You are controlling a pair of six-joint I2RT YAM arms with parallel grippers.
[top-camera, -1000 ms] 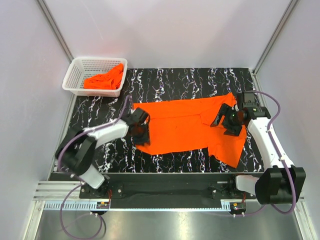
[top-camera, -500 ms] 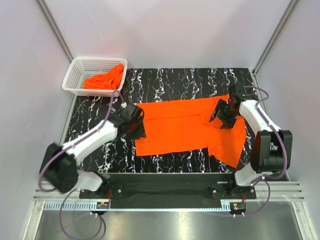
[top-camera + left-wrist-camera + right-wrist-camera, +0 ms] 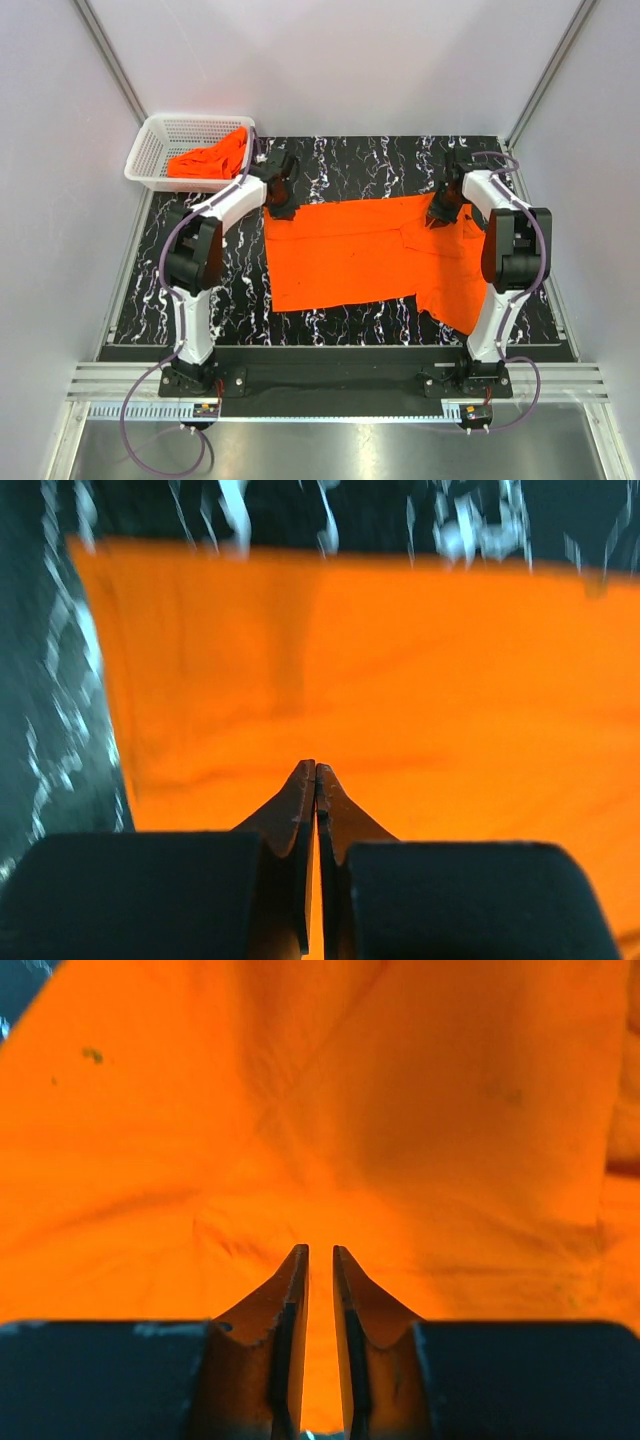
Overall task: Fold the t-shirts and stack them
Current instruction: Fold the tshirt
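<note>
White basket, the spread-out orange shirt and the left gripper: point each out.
white basket [image 3: 158, 140], top view, bare left mesh wall.
spread t-shirt [image 3: 350, 250], top view, middle of its body.
left gripper [image 3: 316, 772], left wrist view, between its shut fingertips.

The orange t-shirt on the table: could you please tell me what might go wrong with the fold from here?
1. The left gripper is shut at the far left corner of the t-shirt, jaws fully meeting; it may hold little cloth, so the corner could slip.
2. At the right gripper the jaws show a narrow gap over wrinkled cloth; an uneven grip might pull the fold crooked.
</note>
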